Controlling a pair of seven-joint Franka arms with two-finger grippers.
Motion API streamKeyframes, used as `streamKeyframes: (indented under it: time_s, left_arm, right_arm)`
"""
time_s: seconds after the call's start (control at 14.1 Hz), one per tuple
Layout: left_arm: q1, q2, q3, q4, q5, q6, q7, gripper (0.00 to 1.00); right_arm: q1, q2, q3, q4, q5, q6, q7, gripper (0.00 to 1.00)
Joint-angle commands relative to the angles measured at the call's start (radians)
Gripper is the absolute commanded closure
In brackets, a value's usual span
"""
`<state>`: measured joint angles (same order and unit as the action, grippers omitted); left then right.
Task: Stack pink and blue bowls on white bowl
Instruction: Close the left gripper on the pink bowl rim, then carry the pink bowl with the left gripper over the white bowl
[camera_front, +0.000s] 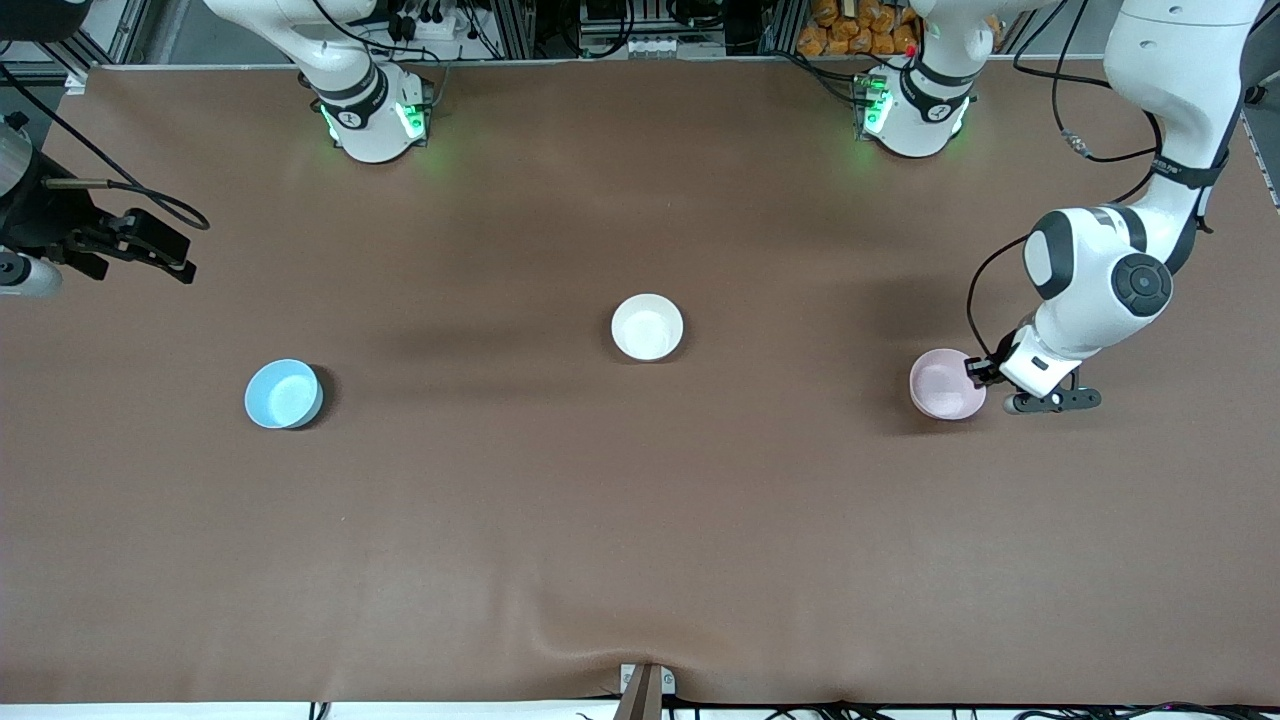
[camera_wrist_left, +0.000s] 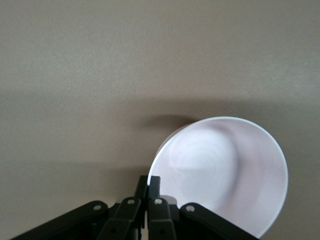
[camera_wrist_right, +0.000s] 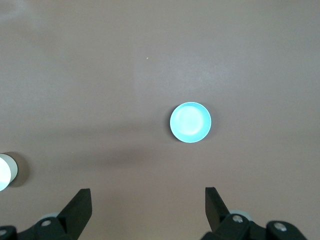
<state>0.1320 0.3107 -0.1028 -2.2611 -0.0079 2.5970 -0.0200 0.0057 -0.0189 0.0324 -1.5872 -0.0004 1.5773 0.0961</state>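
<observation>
Pink bowl (camera_front: 946, 384) sitting on the brown table (camera_front: 640, 560) near the left arm's end, mouth up, with nothing in it. White bowl (camera_front: 647, 327) out in the middle of the table, a little farther from the front camera. Blue bowl (camera_front: 283, 394) well apart, toward the right arm's end. Left gripper (camera_front: 978, 372) down at the pink bowl's rim on the side away from the white bowl, fingers (camera_wrist_left: 154, 186) pressed together and pinching that thin rim between them. Right gripper (camera_front: 150, 250) up high over the right arm's end of the table, fingers spread wide with nothing between them, looking down on the blue bowl (camera_wrist_right: 190, 122) and waiting. Probably light, hard and shiny, all three bowls, so likely slippery and easy to chip if bumped or dropped. Best hold probably right where it is now: on the rim, one finger inside and one outside. Held by one edge, likely to tip and hang crooked, so slow moving looks wise. Lots of bare table between the pink bowl and the white bowl, nothing in the way. Table edge not close to any bowl.
</observation>
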Motion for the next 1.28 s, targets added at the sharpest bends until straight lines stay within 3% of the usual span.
streamKeyframes:
  time_s: [0.0,0.21,0.5,0.64,1.21]
  left_arm:
    - [0.009,-0.122,-0.04,-0.067,-0.014,-0.006,0.018,1.0]
    - [0.009,-0.199,-0.118,-0.061,-0.056,-0.103,-0.026,1.0]
    - [0.008,-0.249,-0.286,-0.055,-0.099,-0.136,-0.235,1.0]
    - [0.008,-0.249,-0.357,-0.026,-0.099,-0.138,-0.348,1.0]
    - [-0.008,-0.187,-0.529,0.101,-0.113,-0.189,-0.618,1.0]
  right_arm:
    - [-0.012,0.005,0.006,0.01,0.014,-0.003,-0.007,0.0]
    - [-0.012,0.005,0.006,0.01,0.014,-0.003,-0.007,0.0]
    - [-0.012,0.004,0.006,0.01,0.014,-0.008,-0.006,0.0]
    - [-0.012,0.004,0.006,0.01,0.014,-0.01,-0.006,0.0]
    - [-0.012,0.004,0.006,0.01,0.014,-0.01,-0.007,0.0]
